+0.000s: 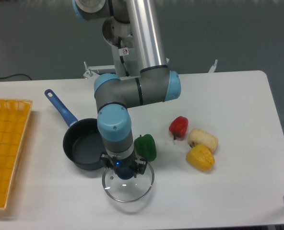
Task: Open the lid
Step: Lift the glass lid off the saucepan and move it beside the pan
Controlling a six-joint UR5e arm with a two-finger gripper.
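One lid (128,184) lies on the table (238,158) at the saucepan's (82,150) five o'clock, off the pan. The gripper (124,170) clasps its blue knob, mostly hiding it. Farther back sit one green pepper (146,146), partly hidden by the arm, one red (178,126), one yellow (201,149), and a tan, potato-like item. A yellow basket (6,148) is cut off at nine o'clock.

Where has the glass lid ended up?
The lid sits near the table's front edge, under the gripper, just right of the open saucepan and below the green pepper.
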